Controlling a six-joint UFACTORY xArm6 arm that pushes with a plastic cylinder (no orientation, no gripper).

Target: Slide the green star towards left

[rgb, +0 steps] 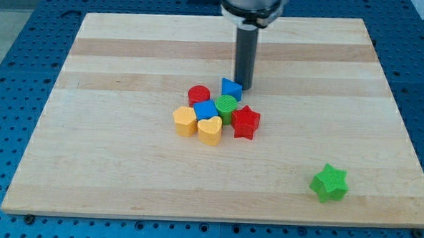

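Observation:
The green star (330,182) lies alone near the view's bottom right of the wooden board (123,172). My tip (243,87) stands well up and to the left of it, just right of the blue triangle block (230,89) at the top of a cluster in the board's middle. The tip is far from the green star and does not touch it.
The cluster holds a red cylinder (199,95), a blue cube (206,110), a green cylinder (226,107), a red star (245,122), a yellow hexagon-like block (184,121) and a yellow heart (209,130). Blue perforated table surrounds the board.

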